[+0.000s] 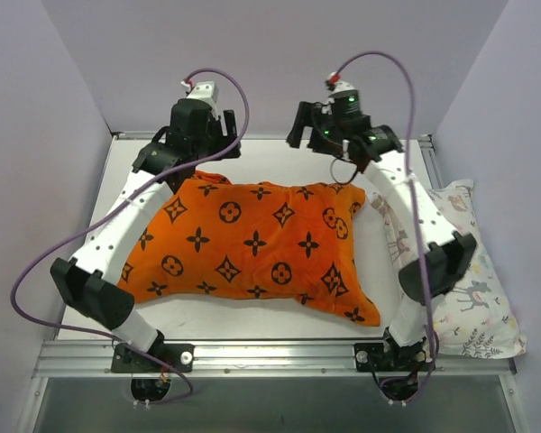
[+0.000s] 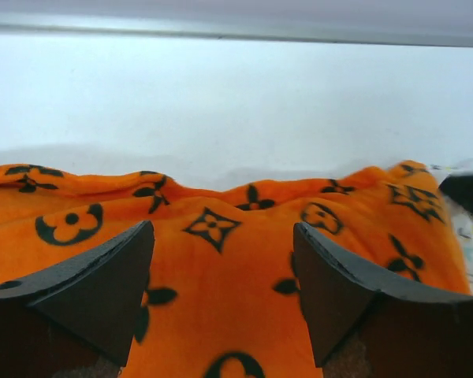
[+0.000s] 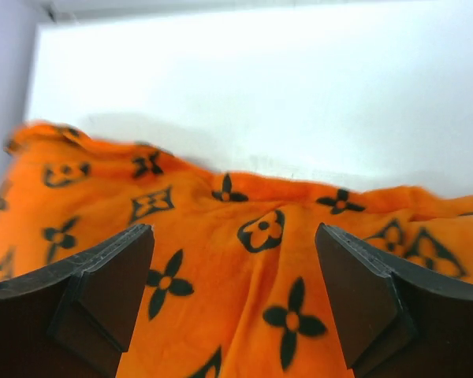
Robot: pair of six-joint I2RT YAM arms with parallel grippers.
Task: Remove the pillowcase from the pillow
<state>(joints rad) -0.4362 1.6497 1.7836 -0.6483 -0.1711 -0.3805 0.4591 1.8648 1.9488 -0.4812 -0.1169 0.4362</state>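
Checking all three feeds now: I read no text, number or label anywhere. The pillowcase point(image 2: 236, 260) showing between my left fingers point(image 2: 102, 276) carries only black flower and circle motifs.

Table point(image 1: 252, 317): white flat top, matte. Back wall point(image 1: 270, 54): plain pale lavender-grey panel, unmarked. Left wall point(image 1: 27, 180), right wall point(image 1: 514, 108): same pale panels, splaying outward toward near side, closing table in on three sides. Rail point(image 1: 270, 354): slotted aluminium, along near table edge. Grey surface point(image 1: 270, 406): dull, below rail. Metal strip point(image 1: 270, 136): thin, along far table edge. Light: even, diffuse, shadows soft.
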